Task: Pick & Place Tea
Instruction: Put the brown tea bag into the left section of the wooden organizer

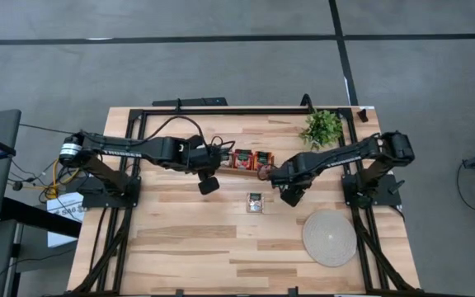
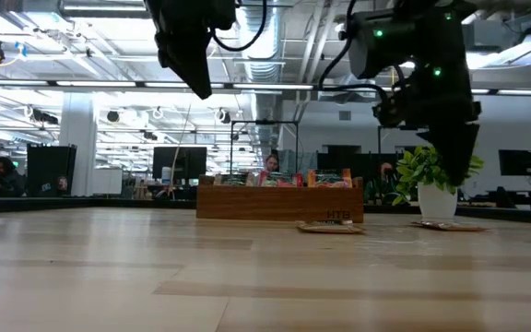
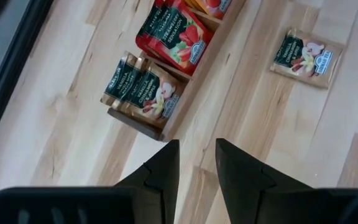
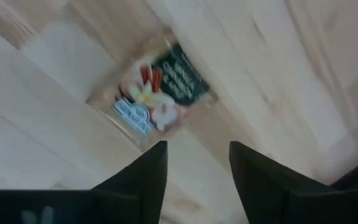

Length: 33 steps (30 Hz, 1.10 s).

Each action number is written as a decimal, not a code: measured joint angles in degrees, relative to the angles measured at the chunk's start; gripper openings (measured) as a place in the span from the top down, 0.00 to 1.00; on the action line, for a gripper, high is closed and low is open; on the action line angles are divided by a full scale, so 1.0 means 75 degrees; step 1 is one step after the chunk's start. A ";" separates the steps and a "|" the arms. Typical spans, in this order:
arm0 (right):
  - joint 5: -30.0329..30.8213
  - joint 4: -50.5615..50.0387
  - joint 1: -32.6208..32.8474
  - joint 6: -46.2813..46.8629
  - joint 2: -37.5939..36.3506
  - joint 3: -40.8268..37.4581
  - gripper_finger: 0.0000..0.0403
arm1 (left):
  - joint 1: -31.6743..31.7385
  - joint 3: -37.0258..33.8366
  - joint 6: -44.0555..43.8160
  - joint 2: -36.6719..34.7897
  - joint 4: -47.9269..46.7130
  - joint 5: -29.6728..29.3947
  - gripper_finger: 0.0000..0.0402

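Lying flat on the table [image 1: 188, 247], two beige tea sachets [image 1: 256, 202] sat in front of the wooden box [image 1: 250, 160], which held the red and beige sachets [image 3: 173, 37]. My right gripper [image 4: 194, 163] hovered over the lone sachet, fingers parted and empty. My left gripper [image 3: 196, 163] hung above the box's end, fingers narrowly apart, holding nothing.

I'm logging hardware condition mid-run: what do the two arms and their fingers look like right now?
Both arms are dark, jointed links. The left arm has pale lettering along its link, black cables looping over it, and coloured wires at its base. The right arm shows green lights in the low view. Each wrist view shows two dark, tapering fingers.
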 joint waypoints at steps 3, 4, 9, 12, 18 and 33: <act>0.0083 0.0421 -0.0002 -0.0072 -0.0002 0.0000 0.56 | 0.0000 0.0000 0.0000 0.0000 -0.0002 0.0000 0.76; 0.0115 0.0490 -0.0002 -0.0085 -0.0030 0.0000 0.56 | 0.0000 0.0000 0.0000 0.0000 -0.0009 0.0000 0.76; 0.0240 0.0604 -0.0002 -0.0224 -0.0049 0.0003 0.57 | -0.0003 0.0000 -0.0011 0.0000 -0.0162 0.0000 0.76; 0.0247 0.0711 -0.0002 -0.0221 -0.0050 -0.0053 0.59 | -0.0003 0.0000 -0.0152 0.0000 -0.0349 0.0002 0.76; -0.0152 0.1332 0.0005 -0.0143 -0.0070 -0.0751 0.60 | -0.0003 -0.0003 -0.0219 0.0002 -0.0638 -0.0026 0.76; -0.0168 0.1881 -0.0661 -0.0413 -0.0070 -0.1035 0.60 | -0.0089 -0.0003 -0.0287 0.0003 -0.0604 -0.0232 0.76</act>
